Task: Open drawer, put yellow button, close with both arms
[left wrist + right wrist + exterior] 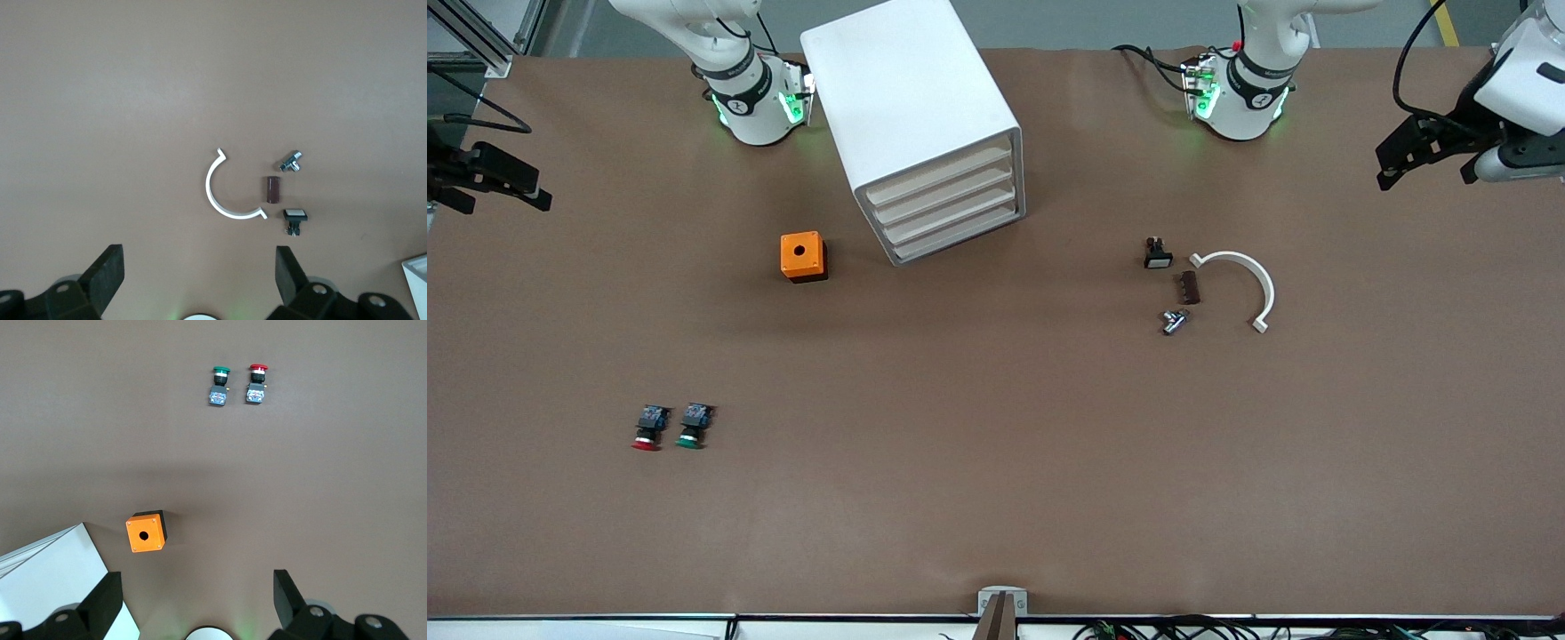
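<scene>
White cabinet [920, 116] sits shut; I see left gripper [1427, 160] and right gripper [489, 182] spread apart, flanking it over the desk [996, 462] ends.

No legible text, label, brand name or number appears on the cabinet [921, 124], the orange cube [802, 256], the push buttons or the small parts on the table. Each arm base [751, 105] carries a small dark round emblem on its white shell, too small to be read.
</scene>
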You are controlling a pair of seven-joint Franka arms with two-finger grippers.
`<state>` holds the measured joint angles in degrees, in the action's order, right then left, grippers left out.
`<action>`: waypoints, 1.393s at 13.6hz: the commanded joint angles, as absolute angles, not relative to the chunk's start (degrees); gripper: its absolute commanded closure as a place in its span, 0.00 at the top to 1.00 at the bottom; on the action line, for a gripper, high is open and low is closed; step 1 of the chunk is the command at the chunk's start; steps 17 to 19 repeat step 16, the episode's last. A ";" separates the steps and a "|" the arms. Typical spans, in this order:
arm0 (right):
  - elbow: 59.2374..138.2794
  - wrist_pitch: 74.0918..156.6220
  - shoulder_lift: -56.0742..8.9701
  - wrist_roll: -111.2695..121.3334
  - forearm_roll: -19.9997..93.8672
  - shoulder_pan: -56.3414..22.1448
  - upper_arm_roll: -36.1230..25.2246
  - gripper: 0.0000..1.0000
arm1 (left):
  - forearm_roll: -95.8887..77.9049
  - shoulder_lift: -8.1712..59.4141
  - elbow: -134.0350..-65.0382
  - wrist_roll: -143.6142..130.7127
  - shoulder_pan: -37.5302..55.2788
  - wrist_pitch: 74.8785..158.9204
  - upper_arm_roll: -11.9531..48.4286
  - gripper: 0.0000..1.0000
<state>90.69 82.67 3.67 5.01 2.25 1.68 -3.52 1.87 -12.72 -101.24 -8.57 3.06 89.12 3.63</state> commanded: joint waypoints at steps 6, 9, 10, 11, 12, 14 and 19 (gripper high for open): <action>92.81 84.90 5.71 5.36 0.70 2.90 -3.96 1.00 | -0.71 -14.50 -99.85 -7.64 2.90 85.00 3.87 1.00; 92.81 86.13 5.89 5.27 0.18 2.55 -3.61 1.00 | 2.19 -14.24 -98.79 -6.77 2.99 83.50 3.96 1.00; 92.81 86.31 5.89 4.84 0.09 2.46 -3.52 1.00 | 2.20 -14.15 -98.70 -5.90 2.81 83.58 3.87 1.00; 92.81 86.31 5.89 4.22 0.09 2.37 -3.52 1.00 | 2.20 -13.98 -98.53 -5.80 2.81 83.58 3.61 1.00; 92.73 86.74 5.89 3.52 0.00 2.37 -3.43 1.00 | 2.20 -13.28 -97.74 -5.80 2.73 83.50 3.43 1.00; 92.81 87.36 5.89 3.08 0.09 2.02 -3.34 1.00 | 2.11 -12.22 -96.07 -6.06 2.72 83.50 3.34 1.00; 92.81 88.06 5.89 3.08 0.09 2.02 -3.34 1.00 | 2.11 -11.08 -95.01 -6.15 2.72 83.50 3.34 1.00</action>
